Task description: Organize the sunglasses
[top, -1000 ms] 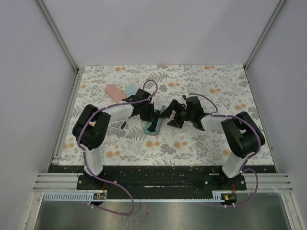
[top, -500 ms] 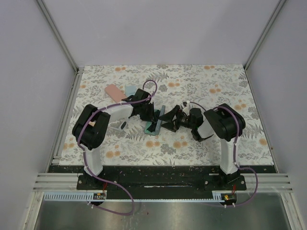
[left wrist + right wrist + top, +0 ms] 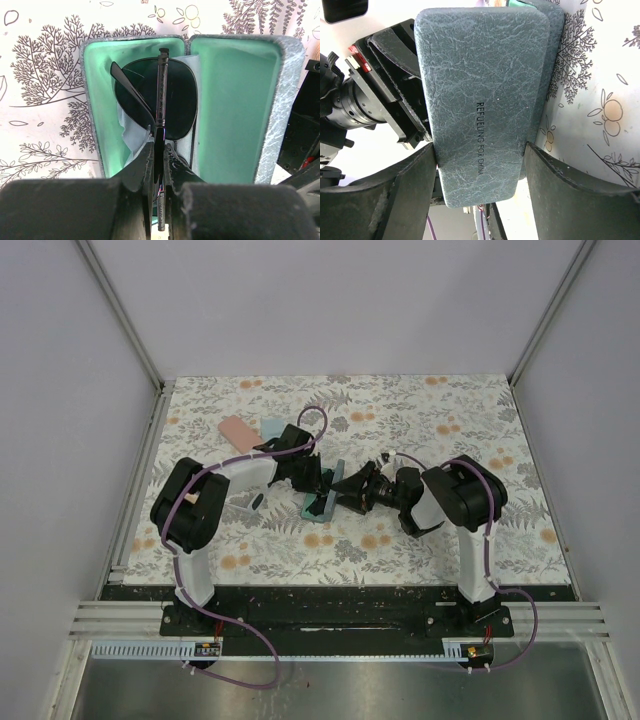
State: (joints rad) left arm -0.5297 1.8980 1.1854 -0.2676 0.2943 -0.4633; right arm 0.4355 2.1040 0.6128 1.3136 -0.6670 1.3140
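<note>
Where the left end effector (image 3: pixel 159 152) is pinched nearly shut on one temple of the black sunglasses (image 3: pixel 172 100), the pair lies just ahead of its fingertips inside the open case (image 3: pixel 97 115), lenses on a pale cloth (image 3: pixel 131 137). Opposite, the right end effector (image 3: pixel 480 155) stands wide astride the lid (image 3: pixel 475 65), a finger at each long edge; whether it grips I cannot tell. Farther back on the bench (image 3: pixel 450 410) lies a pink case (image 3: pixel 236 430).

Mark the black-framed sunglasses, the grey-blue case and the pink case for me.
black-framed sunglasses (image 3: pixel 175 100): left wrist view, on the dark lens.
grey-blue case (image 3: pixel 480 75): right wrist view, on the lid's textured outside.
pink case (image 3: pixel 237 430): top external view, on its upper face.
</note>
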